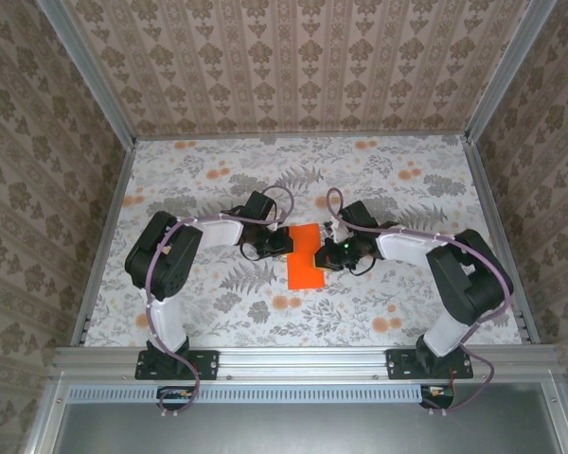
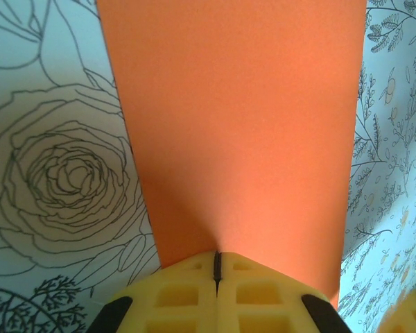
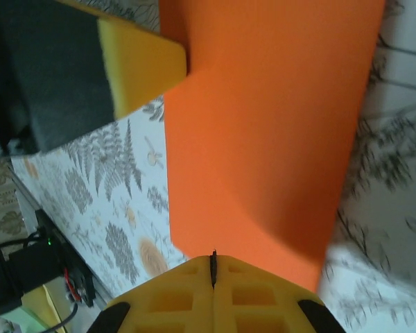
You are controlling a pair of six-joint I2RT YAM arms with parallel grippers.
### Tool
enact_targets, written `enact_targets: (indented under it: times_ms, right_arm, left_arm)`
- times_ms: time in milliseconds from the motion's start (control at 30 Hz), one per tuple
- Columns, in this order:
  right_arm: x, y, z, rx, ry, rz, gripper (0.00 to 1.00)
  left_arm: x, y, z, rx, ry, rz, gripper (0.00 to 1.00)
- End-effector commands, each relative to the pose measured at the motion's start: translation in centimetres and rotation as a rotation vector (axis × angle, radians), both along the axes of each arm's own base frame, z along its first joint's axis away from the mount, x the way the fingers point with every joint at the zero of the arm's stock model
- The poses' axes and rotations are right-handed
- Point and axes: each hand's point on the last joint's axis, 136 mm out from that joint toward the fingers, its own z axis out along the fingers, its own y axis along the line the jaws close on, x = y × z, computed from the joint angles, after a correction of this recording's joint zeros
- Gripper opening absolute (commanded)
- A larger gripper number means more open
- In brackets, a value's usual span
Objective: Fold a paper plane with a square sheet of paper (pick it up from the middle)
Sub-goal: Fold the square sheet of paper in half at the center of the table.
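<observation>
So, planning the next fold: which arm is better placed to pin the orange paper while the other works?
Probably right: the right fingers, closed, sit about midway along one edge of the square sheet of paper; the left fingers touch nearer its far end.

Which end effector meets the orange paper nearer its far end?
The left end effector: it meets the orange sheet just beyond the middle of its left edge; the right end effector sits about mid-edge.

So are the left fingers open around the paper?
No, the left fingers are pressed shut, at the left edge of the orange paper.
</observation>
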Motion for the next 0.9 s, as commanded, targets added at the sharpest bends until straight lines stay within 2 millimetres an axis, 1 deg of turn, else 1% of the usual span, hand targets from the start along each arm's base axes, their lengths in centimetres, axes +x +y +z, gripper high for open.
enact_targets:
  times_ms: [0,100,200,367,500,567,667,767,867]
  right_arm:
    - [0.8,1.4,-0.7,0.007,0.015,-0.009,0.00]
    - [0.3,1.7,-1.6,0.005,0.042,0.003,0.00]
    - [-0.9,1.1,-2.8,-0.022,0.079,0.019,0.00]
    - [-3.9,-1.1,-4.7,-0.093,0.135,0.061,0.00]
    - [-6.1,-3.2,-5.2,-0.111,0.175,0.063,0.00]
    - [-7.0,-3.7,-4.4,-0.094,0.174,0.070,0.00]
    - [-7.1,-3.8,-2.4,-0.079,0.131,0.080,0.00]
    - [-5.6,-3.7,-0.2,-0.079,0.055,0.054,0.00]
    - [-3.5,-3.1,1.4,-0.068,0.005,0.007,0.00]
  left_arm:
    - [-4.9,8.0,-7.4,0.370,0.213,0.088,0.00]
    - [-4.9,8.0,-7.4,0.373,0.212,0.092,0.00]
    - [-4.9,8.2,-7.5,0.380,0.216,0.099,0.00]
    - [-4.7,8.7,-7.3,0.383,0.214,0.111,0.00]
    - [-4.6,9.4,-6.9,0.381,0.209,0.124,0.00]
    - [-4.6,9.6,-6.5,0.373,0.206,0.128,0.00]
    - [-4.5,9.3,-5.3,0.345,0.182,0.136,0.00]
    - [-4.0,8.4,-3.3,0.283,0.145,0.147,0.00]
    - [-2.9,6.9,-0.1,0.203,0.065,0.142,0.00]
